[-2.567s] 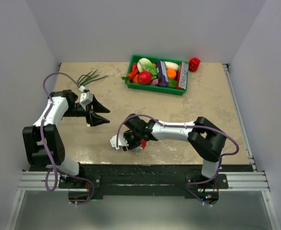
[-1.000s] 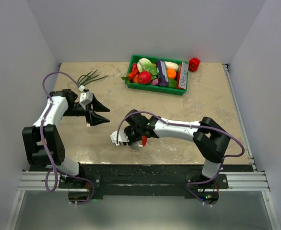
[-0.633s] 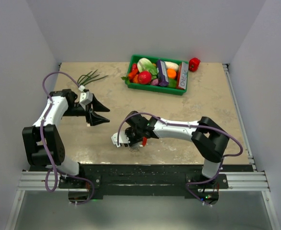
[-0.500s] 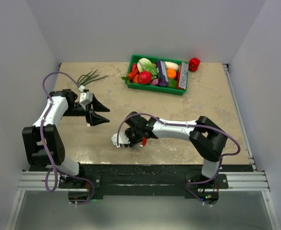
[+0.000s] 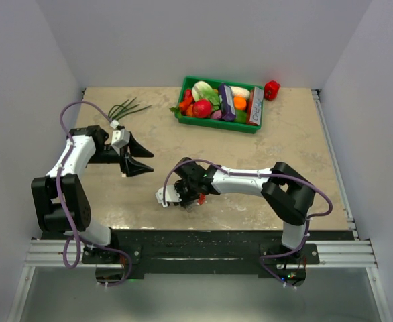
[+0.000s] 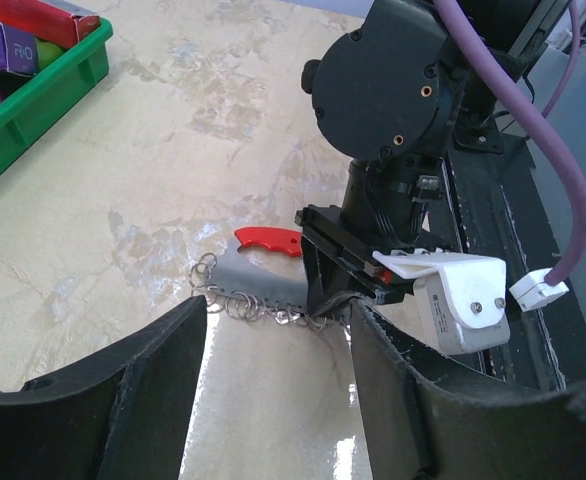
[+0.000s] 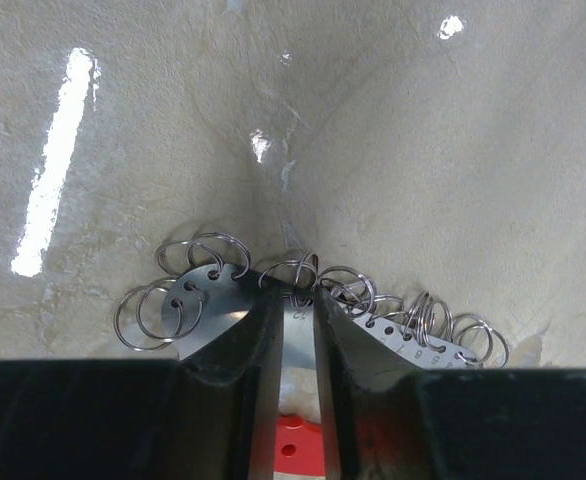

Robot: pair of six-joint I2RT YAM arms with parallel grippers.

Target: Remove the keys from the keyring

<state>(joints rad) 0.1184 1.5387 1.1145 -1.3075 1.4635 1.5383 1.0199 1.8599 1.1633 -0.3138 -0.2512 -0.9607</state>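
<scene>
Left claw (image 5: 148, 159): being held wide, empty.
Right claw (image 7: 298, 305): being held nearly closed; grip unclear.
Keys (image 7: 213, 295): flat, silvery, 6 o'clock on tabletop (image 5: 284, 154).

Left side: your left gripper (image 5: 152, 161) hangs with its jaws spread, and nothing but bare tabletop (image 5: 284, 151) lies between it and the keys (image 6: 238, 300).
Over the keys: the right gripper (image 6: 335, 306) stands on the bunch with its jaws nearly together; only the loops at either end stay reachable.
Right side: the right arm (image 5: 250, 181) lies low across that approach.
Far edge: green bin (image 5: 183, 115), red pepper (image 5: 271, 89) and green onions (image 5: 126, 107) sit well apart from the keys.
</scene>
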